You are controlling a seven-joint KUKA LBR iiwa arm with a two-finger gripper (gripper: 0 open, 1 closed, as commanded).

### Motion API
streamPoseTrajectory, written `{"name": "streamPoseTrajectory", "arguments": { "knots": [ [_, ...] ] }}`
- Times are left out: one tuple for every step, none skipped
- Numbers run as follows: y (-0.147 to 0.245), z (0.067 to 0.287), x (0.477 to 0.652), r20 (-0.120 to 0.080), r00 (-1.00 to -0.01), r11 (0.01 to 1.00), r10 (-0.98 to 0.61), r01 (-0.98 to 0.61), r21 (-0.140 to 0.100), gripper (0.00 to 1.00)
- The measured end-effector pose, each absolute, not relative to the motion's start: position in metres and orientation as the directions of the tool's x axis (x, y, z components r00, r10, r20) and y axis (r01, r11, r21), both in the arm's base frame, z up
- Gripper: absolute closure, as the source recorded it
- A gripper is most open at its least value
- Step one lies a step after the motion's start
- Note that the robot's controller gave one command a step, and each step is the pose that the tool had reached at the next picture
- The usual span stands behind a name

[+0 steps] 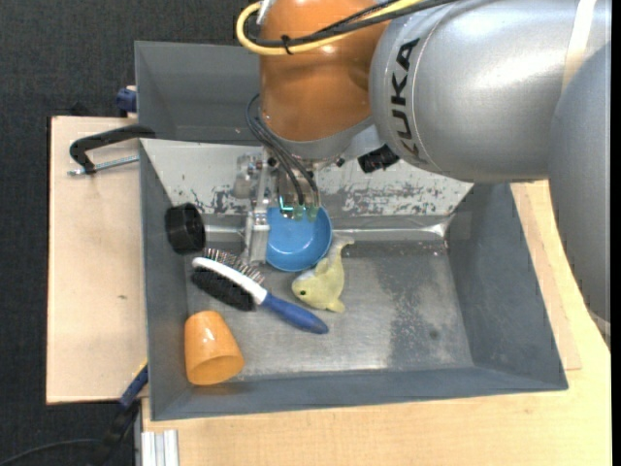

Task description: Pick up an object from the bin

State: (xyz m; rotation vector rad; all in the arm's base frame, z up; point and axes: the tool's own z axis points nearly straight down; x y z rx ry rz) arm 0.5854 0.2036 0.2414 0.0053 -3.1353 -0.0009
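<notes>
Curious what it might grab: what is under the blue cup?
At the lower right edge of the blue cup a yellow toy pokes out; whether it reaches underneath cannot be seen. The cup itself covers the bin floor beneath it.

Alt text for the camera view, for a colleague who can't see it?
The gripper hangs low over a round blue plastic cup in the grey metal bin. Nearby lie a yellow soft toy, a black brush with blue handle, an orange plastic cup on its side and a black round cap.
</notes>
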Motion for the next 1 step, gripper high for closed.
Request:
{"name": "streamPoseTrajectory", "arguments": {
  "knots": [
    [0.1873,0.145,0.5754,0.007,-0.99,0.99,0.14,0.14,-0.002,0.0]
  ]
}}
